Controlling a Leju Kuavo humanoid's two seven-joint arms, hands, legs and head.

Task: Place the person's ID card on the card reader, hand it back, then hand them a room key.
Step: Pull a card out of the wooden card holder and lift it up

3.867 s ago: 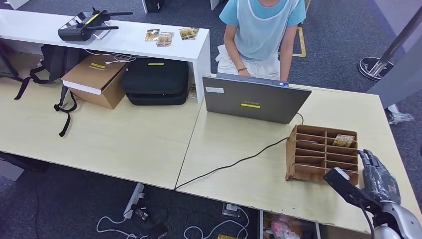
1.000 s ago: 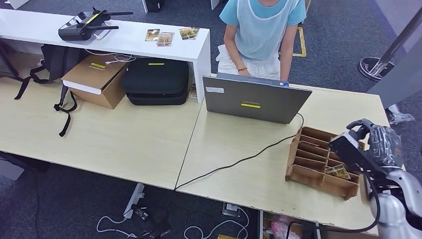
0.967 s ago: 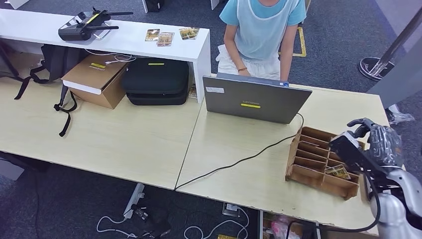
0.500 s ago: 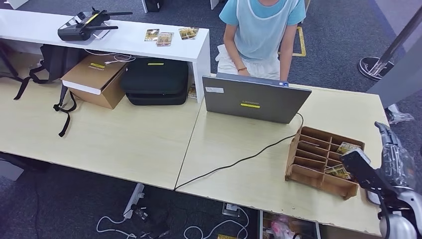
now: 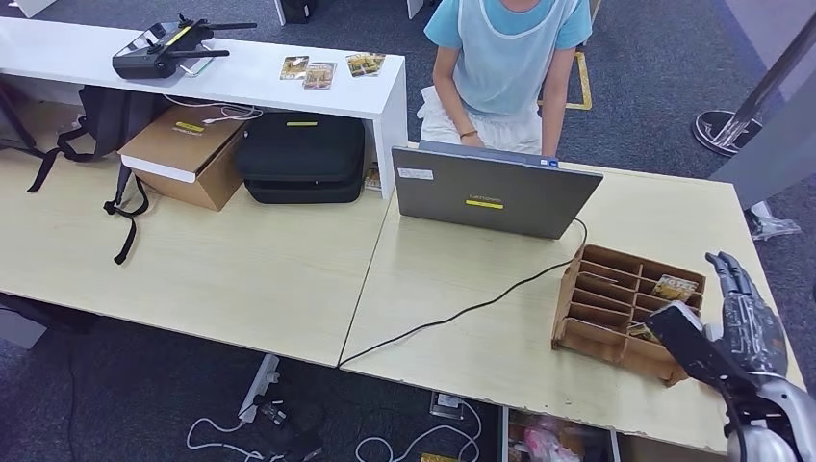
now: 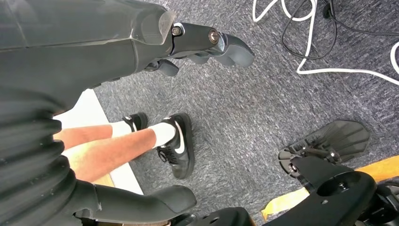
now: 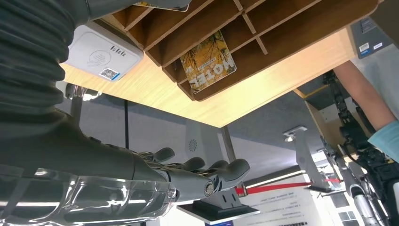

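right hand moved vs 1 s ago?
Yes. The right hand was to the right of the wooden card rack; now it sits nearer the robot, beside the rack's right end, fingers apart and holding nothing.

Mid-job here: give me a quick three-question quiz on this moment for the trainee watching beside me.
1. True or false: the right robot hand is holding a card.
2. Where does the wooden organizer stand?
A) on the white shelf
B) on the table, to the robot's right of the laptop
C) on the floor
3. Fill in: in the right wrist view, the white device lying on the table beside the organizer is the ____.

Key: 1 false, its fingers are spread and hold nothing; 2 B; 3 card reader.
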